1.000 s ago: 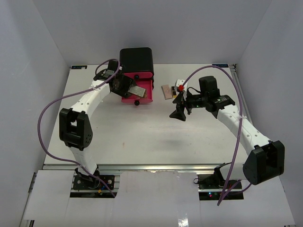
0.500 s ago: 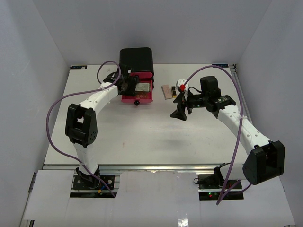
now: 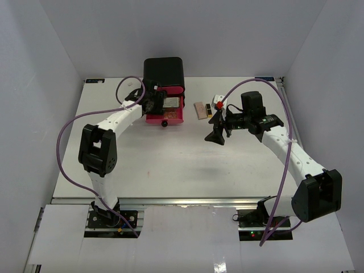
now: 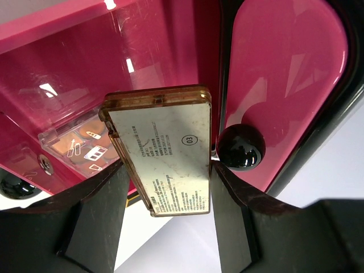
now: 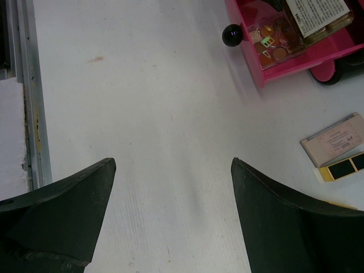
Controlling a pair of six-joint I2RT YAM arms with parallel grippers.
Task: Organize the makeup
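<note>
My left gripper (image 4: 168, 166) is shut on a flat tan compact (image 4: 165, 151) with a printed label, which it holds tilted over the open pink drawer (image 4: 85, 62). A pink-brown eyeshadow palette (image 4: 79, 142) under a clear lid lies in that drawer. From above, the left gripper (image 3: 153, 102) sits at the drawer (image 3: 173, 116). My right gripper (image 3: 216, 129) hangs open over bare table, fingers (image 5: 68, 199) wide apart with nothing between them. More makeup lies on the table: a flat beige case (image 5: 334, 139) and a black-and-gold piece (image 5: 344, 166).
The black box (image 3: 164, 71) with pink drawers stands at the back centre. The open drawer's black knob (image 5: 231, 35) sticks out toward the table's middle. An aluminium rail (image 5: 25, 85) marks the table's edge.
The left arm has shifted slightly right and turned the tan compact a little over the open drawer. The right arm has barely moved.
</note>
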